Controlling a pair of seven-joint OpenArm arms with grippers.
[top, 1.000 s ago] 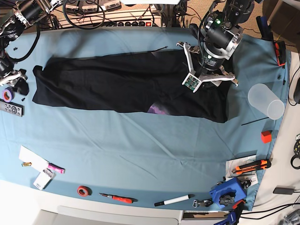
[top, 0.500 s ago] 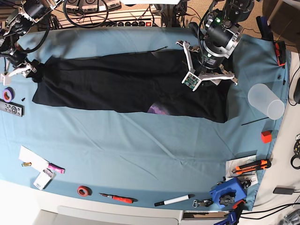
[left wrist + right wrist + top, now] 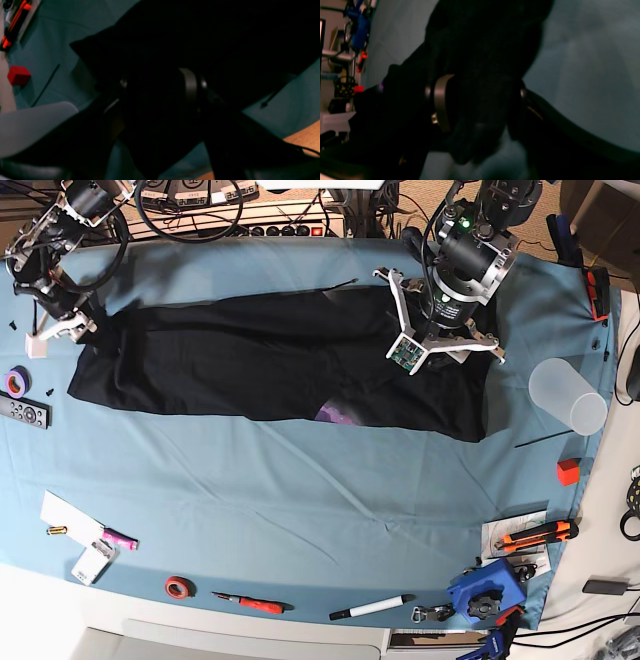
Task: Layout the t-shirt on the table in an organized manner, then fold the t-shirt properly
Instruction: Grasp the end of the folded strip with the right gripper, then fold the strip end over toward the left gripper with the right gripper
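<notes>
The t-shirt [image 3: 270, 360] lies as a long black band across the far half of the tabletop [image 3: 300, 500], long axis left-right, folded narrow, with a bit of purple print peeking out at its near edge. The left gripper [image 3: 440, 345] sits over the shirt's right end. Its wrist view shows dark fabric between and around the jaws, but it is too dark to tell whether they are clamped or just apart. The right gripper [image 3: 55, 320] is at the far-left corner of the shirt. There the wrist view shows cloth bunched between jaws that stand wide, grip unclear. Each arm is nearest its own end, so the coming move likely turns on pulling along the long axis.
</notes>
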